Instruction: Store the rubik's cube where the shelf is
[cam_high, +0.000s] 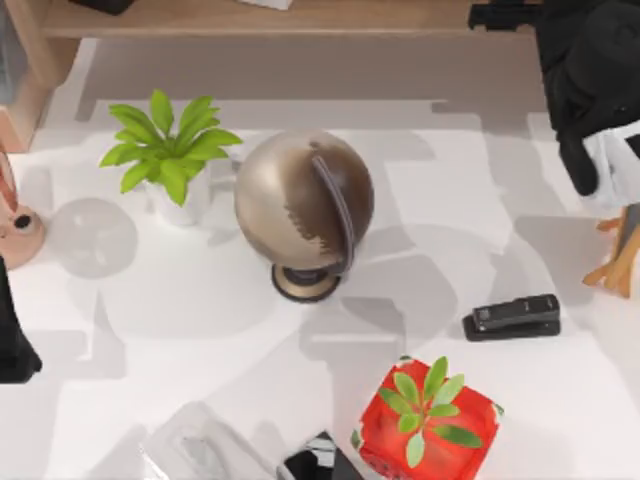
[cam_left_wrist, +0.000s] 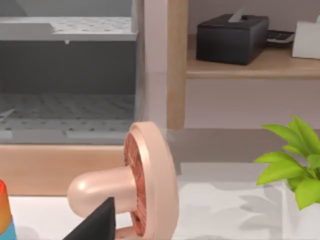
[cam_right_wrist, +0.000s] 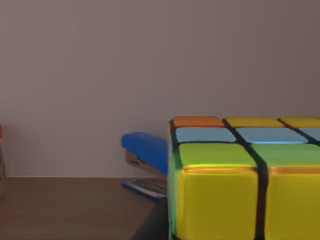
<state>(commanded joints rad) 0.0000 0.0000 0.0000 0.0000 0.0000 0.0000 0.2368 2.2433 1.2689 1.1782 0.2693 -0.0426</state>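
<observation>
While the right arm (cam_high: 590, 90) reaches over the shelf (cam_high: 300, 18) | rubik's cube (cam_right_wrist: 245, 185) close above its board, release left | grip: cannot tell | left arm (cam_high: 15, 340) parked at table's left edge

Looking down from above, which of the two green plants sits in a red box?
The plant near the table's front edge, right of centre, sits in the red box; the other plant, left of the globe, stands in a white pot.

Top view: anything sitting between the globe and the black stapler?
No, nothing: between the globe and the black stapler the top view shows just bare white table with shadows.
</observation>
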